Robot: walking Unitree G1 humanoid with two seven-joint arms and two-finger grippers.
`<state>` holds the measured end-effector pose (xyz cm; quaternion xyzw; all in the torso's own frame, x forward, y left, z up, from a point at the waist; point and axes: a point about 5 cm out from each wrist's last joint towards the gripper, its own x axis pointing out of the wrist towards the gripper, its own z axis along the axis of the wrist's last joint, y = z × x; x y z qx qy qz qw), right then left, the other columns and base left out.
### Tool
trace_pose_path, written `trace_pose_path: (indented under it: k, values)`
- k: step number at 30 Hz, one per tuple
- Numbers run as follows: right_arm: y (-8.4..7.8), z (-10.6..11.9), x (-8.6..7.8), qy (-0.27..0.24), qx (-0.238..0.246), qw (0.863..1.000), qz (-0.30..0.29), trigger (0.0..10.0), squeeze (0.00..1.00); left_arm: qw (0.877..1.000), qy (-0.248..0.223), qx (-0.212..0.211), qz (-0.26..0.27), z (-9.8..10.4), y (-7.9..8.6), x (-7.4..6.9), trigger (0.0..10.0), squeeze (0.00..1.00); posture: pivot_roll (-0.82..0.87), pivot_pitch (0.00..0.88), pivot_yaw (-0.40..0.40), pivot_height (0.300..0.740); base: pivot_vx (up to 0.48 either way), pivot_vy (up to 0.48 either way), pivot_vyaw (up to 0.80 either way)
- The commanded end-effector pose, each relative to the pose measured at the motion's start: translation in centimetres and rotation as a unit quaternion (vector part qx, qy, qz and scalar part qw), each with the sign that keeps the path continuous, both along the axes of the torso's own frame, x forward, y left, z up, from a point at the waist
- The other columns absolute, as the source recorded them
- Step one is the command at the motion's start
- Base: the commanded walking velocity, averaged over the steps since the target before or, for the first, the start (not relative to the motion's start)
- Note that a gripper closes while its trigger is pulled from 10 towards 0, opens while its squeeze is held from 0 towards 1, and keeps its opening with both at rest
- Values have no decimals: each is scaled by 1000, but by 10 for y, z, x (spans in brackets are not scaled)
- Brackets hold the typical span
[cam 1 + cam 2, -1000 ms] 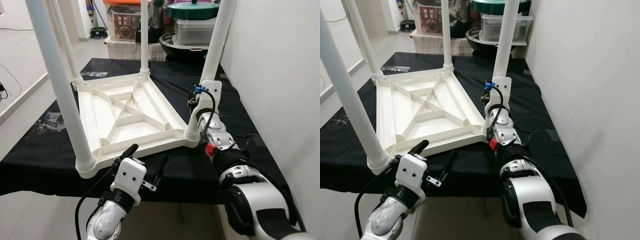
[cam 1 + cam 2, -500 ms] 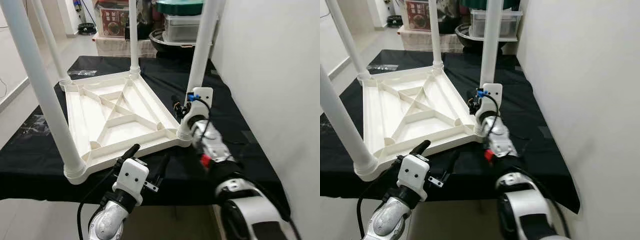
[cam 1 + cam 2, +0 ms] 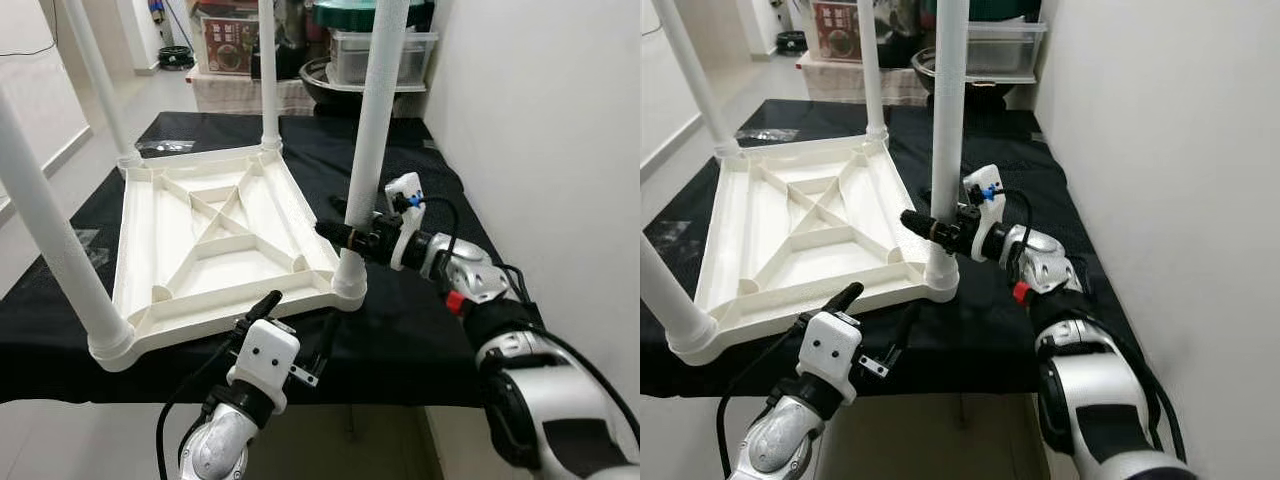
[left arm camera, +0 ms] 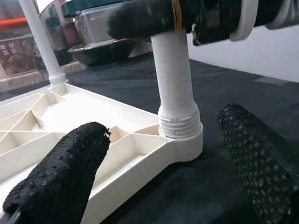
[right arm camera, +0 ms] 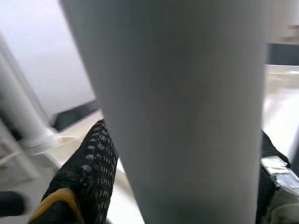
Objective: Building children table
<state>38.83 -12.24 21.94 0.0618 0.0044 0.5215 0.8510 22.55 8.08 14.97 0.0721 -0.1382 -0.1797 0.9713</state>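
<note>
Children's table, white plastic, lies upside down on the black-covered tabletop with its ribbed underside facing up and four white legs standing up from its corners. I take that upturned table as my landmark. My right tool is at the near corner on the wall side, clenched around the leg there a little above the threaded collar where the leg meets its socket; in the right wrist view the pale tube runs straight between the two black fingers, which press on either side of it. The right arm reaches in from the wall side, well above the tabletop.

My left tool hangs just off the near edge of the upturned table, in front of the tabletop's front edge, released, its fingers spread apart and holding nothing. From its wrist camera I see the same gripped corner between those fingers, with the right tool clamped on the leg above the collar.

Of the other legs, one stands at the near corner away from the wall, and two rise from the far corners, one of them nearer the wall. Beyond the far end of the upturned table I see stacked containers and a red-labelled box. A white wall runs along the right.
</note>
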Motion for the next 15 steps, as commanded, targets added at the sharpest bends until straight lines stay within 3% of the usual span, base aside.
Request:
trace_pose_path:
  k: [1,6,7,14,15]
  values:
    - [9,1,-2,7,4,999,39,10000,0,1000,0,6,-2,-2,-1,0,10000,0,89,36,-78,740,0,0,0]
    - [22,0,-3,5,-14,997,69,9922,0,1000,-1,7,-3,-2,-1,0,10000,0,97,30,-80,740,0,0,0]
    - [26,0,-2,11,-9,998,57,0,0,1000,-1,7,-2,-2,-1,0,10000,0,97,28,-82,740,0,0,0]
    - [26,2,9,-7,-9,998,-55,0,0,1000,0,7,-1,-3,-2,1,10000,0,84,31,-82,740,0,0,0]
    - [22,0,13,-10,-18,994,-108,0,0,1000,0,7,-2,-3,-2,1,10000,0,83,33,-83,740,0,0,0]
